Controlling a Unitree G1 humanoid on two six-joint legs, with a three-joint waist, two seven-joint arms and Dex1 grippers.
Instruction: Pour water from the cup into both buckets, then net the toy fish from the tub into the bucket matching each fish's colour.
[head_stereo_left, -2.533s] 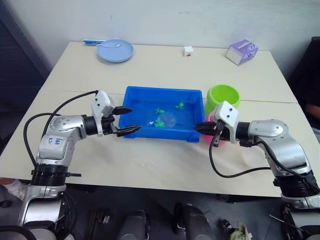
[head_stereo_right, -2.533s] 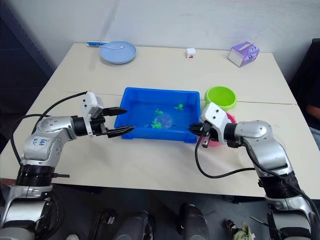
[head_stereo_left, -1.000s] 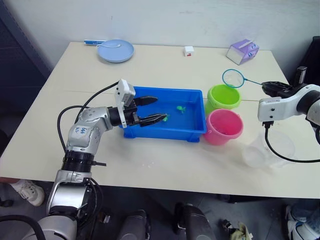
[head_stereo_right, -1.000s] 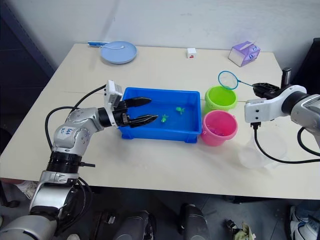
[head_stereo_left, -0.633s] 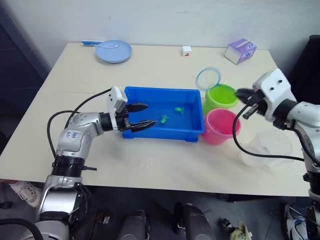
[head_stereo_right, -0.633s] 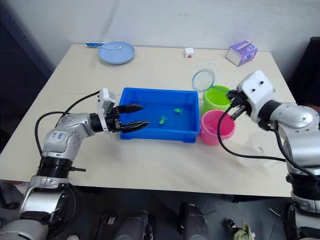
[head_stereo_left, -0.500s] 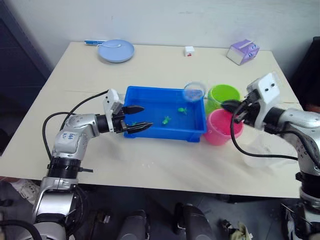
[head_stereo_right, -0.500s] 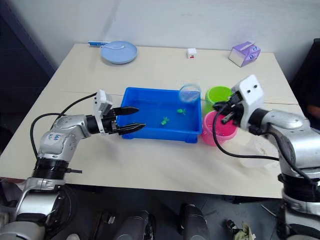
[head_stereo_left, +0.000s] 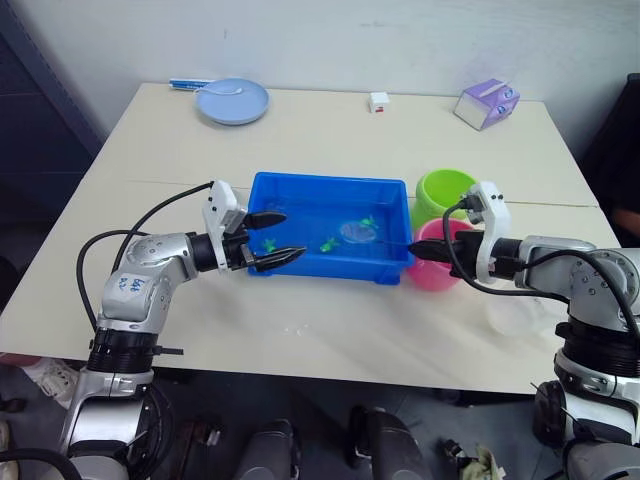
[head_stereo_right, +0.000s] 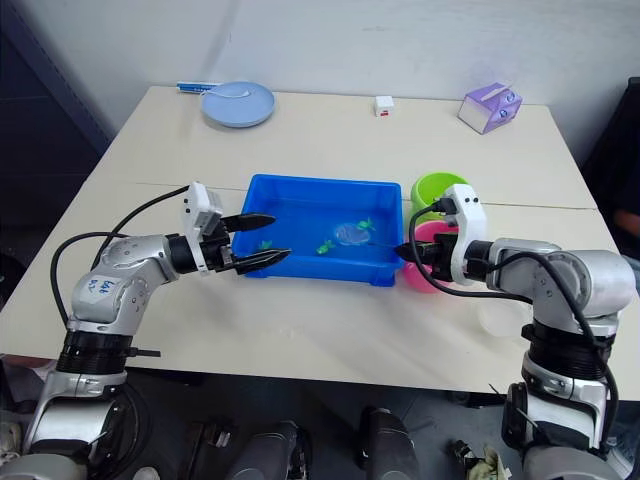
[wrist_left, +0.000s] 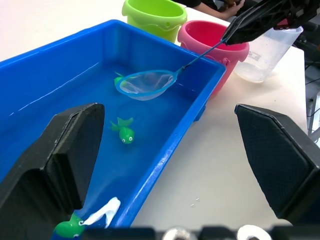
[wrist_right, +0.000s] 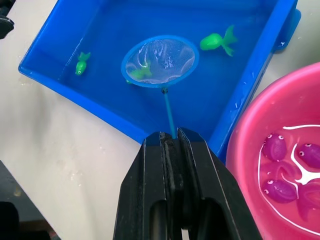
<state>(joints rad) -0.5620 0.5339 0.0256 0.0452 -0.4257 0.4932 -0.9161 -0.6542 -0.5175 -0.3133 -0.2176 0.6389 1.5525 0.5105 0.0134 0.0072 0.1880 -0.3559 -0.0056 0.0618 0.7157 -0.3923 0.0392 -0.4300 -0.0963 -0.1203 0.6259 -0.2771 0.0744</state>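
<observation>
A bright blue tub is seen, with green toy fish in it. A light-blue hoop with a thin blue handle marks the net. Purple-pink fish are shown in the pink bucket; the other bucket is lime green.

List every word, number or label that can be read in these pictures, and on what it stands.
Nothing reads clearly.
Blue handwriting on the left arm: too blurred to read.
Print on the purple box: too small to read.
Red mark on the small white cube: too small to read.
</observation>
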